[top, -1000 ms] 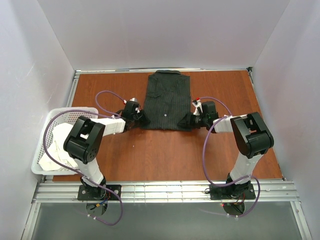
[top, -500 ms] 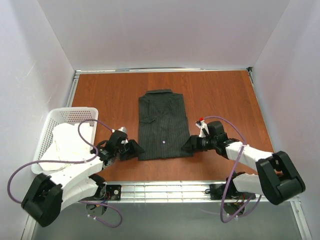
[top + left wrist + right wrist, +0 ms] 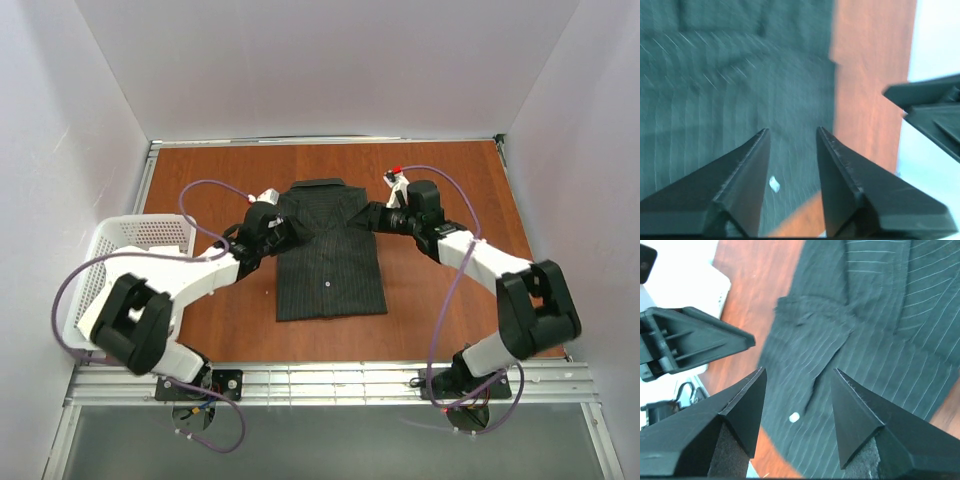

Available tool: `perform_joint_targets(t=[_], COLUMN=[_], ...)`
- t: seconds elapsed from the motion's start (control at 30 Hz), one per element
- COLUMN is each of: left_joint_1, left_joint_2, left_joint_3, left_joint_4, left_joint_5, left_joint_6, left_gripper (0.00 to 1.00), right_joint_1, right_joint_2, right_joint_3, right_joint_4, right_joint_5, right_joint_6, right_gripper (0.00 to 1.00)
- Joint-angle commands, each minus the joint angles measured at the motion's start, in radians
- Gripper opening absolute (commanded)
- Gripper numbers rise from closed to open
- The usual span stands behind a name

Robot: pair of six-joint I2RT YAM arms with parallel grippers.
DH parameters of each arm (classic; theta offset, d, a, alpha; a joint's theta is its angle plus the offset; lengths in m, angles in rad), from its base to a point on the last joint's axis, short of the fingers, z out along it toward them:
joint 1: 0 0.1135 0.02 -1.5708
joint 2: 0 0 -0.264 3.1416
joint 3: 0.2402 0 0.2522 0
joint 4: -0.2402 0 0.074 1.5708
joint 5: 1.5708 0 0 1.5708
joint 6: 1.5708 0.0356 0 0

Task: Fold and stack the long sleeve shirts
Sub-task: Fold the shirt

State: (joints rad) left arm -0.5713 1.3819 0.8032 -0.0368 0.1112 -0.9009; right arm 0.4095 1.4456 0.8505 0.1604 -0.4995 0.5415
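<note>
We see one long sleeve shirt [image 3: 330,255] lying flat in the middle of the frame on the table [image 3: 450,300]. It is already folded into a neat upright rectangle, with the collar at the top, the placket facing up and the sleeves tucked out of sight. The left gripper [image 3: 288,228] hangs over its upper left corner and the right gripper [image 3: 372,216] over its upper right. In both wrist views the jaws stand parted with nothing between them and mostly pinstriped cloth beneath. We judge the folding of this shirt to be only partly done. What is left is folding up the body, then stacking it. We see no second dark shirt and no stack. A white basket [image 3: 150,228] sits at the left edge, and we cannot tell whether more shirts wait in it.
</note>
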Motion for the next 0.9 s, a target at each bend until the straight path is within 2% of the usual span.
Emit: perform_joint_targets(t=[0.0,0.07,0.23,0.33,0.43,0.57,0.7,0.77,0.87], left_joint_1=[0.054,0.097,0.18,0.208,0.228,0.229,0.203,0.171,0.114], left_joint_2=[0.142,0.198,0.333,0.394,0.407,0.298,0.123,0.022,-0.053], left_joint_3=[0.024,0.014,-0.033,-0.045,-0.058,-0.071,-0.09,-0.104,-0.156], left_joint_4=[0.162,0.208,0.359,0.376,0.376,0.322,0.207,0.151,0.097], left_joint_5=[-0.015,-0.01,0.007,0.002,0.019,0.018,0.019,-0.005,0.014], left_joint_6=[0.025,0.017,0.033,0.036,0.04,0.071,0.076,0.08,0.06], left_gripper=[0.35,0.3,0.29,0.28,0.27,0.29,0.41,0.48,0.44], right_joint_1=[-0.014,-0.026,-0.058,-0.092,-0.124,-0.129,-0.091,-0.03,0.072], right_joint_2=[0.137,0.217,0.363,0.438,0.446,0.288,0.187,0.157,0.165], right_joint_3=[0.045,0.044,0.013,-0.028,-0.062,-0.094,-0.09,-0.077,-0.039], right_joint_4=[0.114,0.178,0.287,0.363,0.381,0.351,0.327,0.329,0.337], right_joint_5=[-0.008,-0.016,-0.019,-0.037,-0.074,-0.106,-0.174,-0.185,-0.174], right_joint_6=[0.006,0.009,-0.006,0.001,-0.018,-0.054,0.012,0.052,0.087], right_gripper=[0.49,0.48,0.47,0.45,0.43,0.44,0.45,0.45,0.45])
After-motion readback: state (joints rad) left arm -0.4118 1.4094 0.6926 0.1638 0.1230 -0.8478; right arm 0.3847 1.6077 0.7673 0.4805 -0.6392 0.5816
